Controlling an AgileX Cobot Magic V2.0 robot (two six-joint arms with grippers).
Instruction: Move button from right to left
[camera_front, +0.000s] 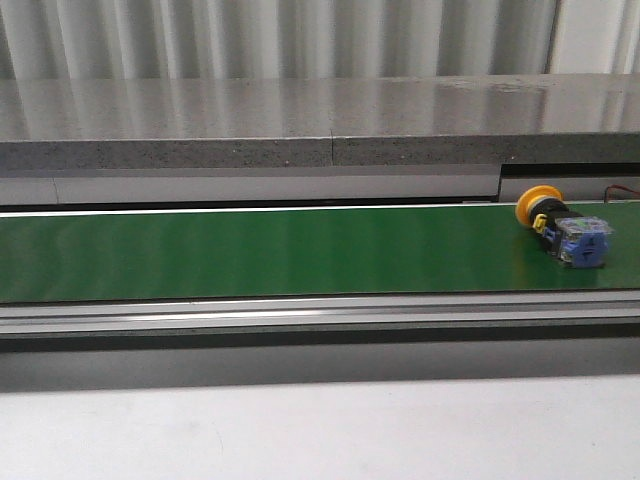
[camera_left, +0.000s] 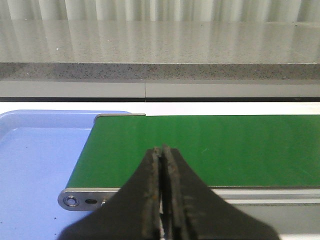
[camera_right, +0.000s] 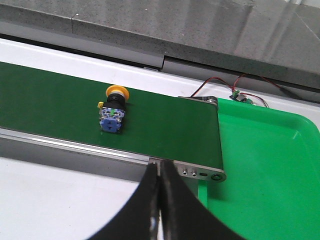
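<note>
While the button (camera_front: 565, 229) is lying on its side near the right end of the green conveyor belt (camera_front: 260, 250), neither arm is anywhere close to touching it. In the right wrist view the button (camera_right: 113, 110) is sitting well apart from the right gripper (camera_right: 159, 200), out on the belt (camera_right: 60, 107) past the metal side rail (camera_right: 75, 147), with its yellow cap pointing away toward the grey counter (camera_right: 200, 35) and the blue-grey contact block facing the camera. The right jaws are pressed together with only a hairline seam between them, and they're holding nothing.

Same deal on the other side: the left gripper (camera_left: 162, 200) is showing both jaws squeezed flat against each other, nothing in them. The left wrist view is only catching the left end of the belt (camera_left: 210, 150) and a light blue tray (camera_left: 35, 165) just beside it, so the button isn't showing up there at all.

A green bin (camera_right: 265, 165) is sitting at the belt's right end, partly cut off by the frame edge. There are some red and black wires and a tiny circuit board (camera_right: 239, 96) behind it, too small to make out properly. In the front view neither gripper is showing, and the white surface (camera_front: 320, 430) is filling the foreground.
</note>
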